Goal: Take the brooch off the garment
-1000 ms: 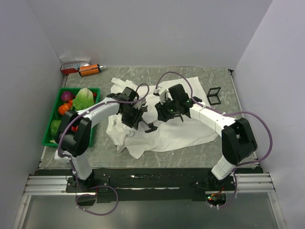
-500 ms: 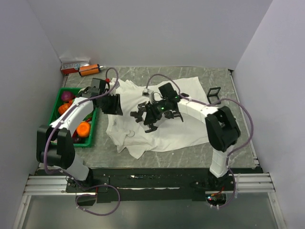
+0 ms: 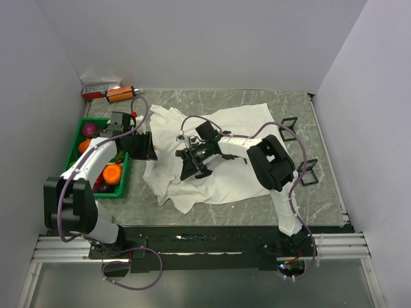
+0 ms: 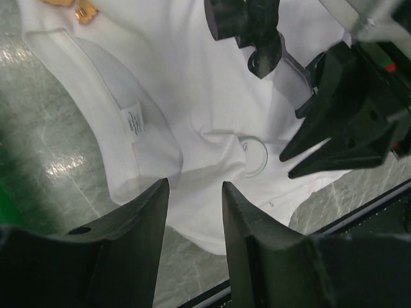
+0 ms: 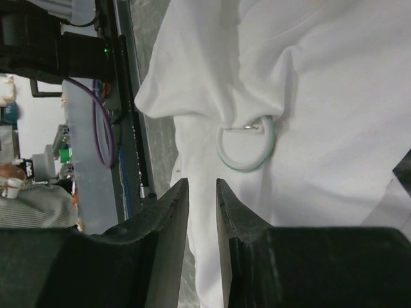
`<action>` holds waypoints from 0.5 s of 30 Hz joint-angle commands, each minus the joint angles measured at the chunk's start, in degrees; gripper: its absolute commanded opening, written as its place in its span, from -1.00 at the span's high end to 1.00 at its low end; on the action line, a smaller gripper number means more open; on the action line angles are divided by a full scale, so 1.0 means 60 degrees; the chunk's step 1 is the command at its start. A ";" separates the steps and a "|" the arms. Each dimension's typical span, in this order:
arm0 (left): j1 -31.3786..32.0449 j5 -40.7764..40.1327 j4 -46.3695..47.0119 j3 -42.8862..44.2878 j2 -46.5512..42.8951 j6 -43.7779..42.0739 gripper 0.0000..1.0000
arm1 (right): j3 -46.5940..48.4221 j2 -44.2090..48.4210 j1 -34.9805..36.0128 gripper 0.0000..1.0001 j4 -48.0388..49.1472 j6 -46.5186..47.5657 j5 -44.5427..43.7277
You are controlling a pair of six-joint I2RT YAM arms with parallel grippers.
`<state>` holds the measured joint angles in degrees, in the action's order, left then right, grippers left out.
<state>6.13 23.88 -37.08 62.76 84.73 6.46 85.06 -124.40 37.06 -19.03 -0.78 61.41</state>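
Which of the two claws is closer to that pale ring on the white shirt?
The right gripper. Its fingertips sit just short of the ring. The left gripper hangs farther off, above the edge of the shirt near the green bin.

Left gripper: dark fingers parted, nothing between them, poised over the crumpled white cloth garment on the grey-green marbled bench. Pale ring-shaped brooch sits on the garment's near part. It lies just beside the black right gripper.
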 commanded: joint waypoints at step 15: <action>-0.0099 0.0400 0.0013 -0.0382 -0.0806 -0.0183 0.11 | 0.1088 -0.1049 0.0313 0.44 0.0183 -0.0706 -0.0405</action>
<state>5.89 24.77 -37.32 61.08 82.21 6.20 89.91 -130.72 38.20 -17.56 -4.62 60.36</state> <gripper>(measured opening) 0.446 0.288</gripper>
